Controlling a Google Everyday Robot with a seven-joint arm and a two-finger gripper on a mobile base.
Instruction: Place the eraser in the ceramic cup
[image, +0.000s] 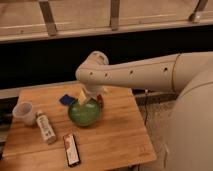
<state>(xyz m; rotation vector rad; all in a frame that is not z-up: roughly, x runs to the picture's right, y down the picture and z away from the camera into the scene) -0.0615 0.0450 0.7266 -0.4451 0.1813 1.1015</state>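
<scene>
Over the green bowl (85, 114) my gripper (90, 98) hangs wide open, holding nothing, and the eraser (71, 149) lies nearer me by the table (120, 135) edge, long axis running near-to-far, ceramic cup (24, 112) off left.

pincer (90, 98) over green bowl (85, 115) | eraser (72, 149) on table (120, 135) | ceramic cup (24, 112) beside white tube (46, 128)

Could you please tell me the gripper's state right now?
Gripper: open, empty, over the bowl; eraser lies on the table.
</scene>
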